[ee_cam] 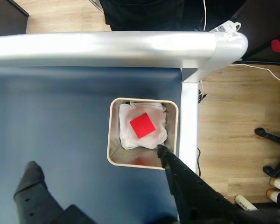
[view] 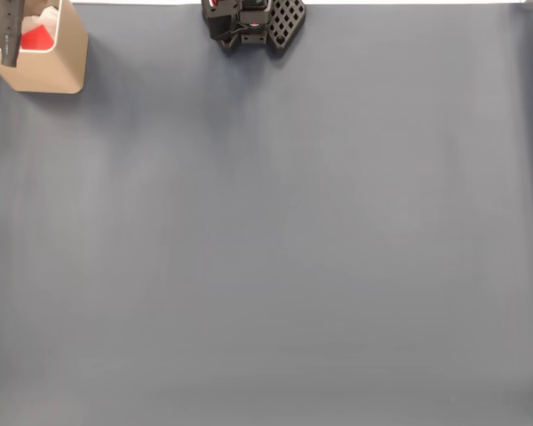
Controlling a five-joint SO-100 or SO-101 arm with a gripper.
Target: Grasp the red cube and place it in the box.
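**Red cube at rest inside the box; tool above, spread and empty**

The red cube [ee_cam: 142,125] lies inside the box [ee_cam: 113,140], flat on a crumpled white lining [ee_cam: 126,135] that covers most of the floor of the container. In the wrist view the cube sits near the middle of the opening, turned diagonally to the walls, with no finger touching it. In the fixed view a patch of red [view: 37,37] shows over the box rim [view: 71,53] at the top left corner of the bench [view: 266,248], confirming the same location.

The tool [ee_cam: 95,172] hangs above the box with its jaws set wide and nothing between them. One dark finger [ee_cam: 177,172] reaches to the near edge of the box; the other finger [ee_cam: 32,179] stands well apart over the blue bench surface. A dark finger also crosses the box opening in the fixed view [view: 11,31].

As a judgement, the task appears essentially complete: the cube is delivered and released, and what remains is only to draw the arm clear of the container.

The box holds the cube and the white lining; a faint reddish reflection marks its near inner wall. Outward from it lie the blue bench cover, the arm's black base [view: 253,22] at the far edge, a metal bench frame [ee_cam: 130,46], and wooden flooring [ee_cam: 233,116] beyond.
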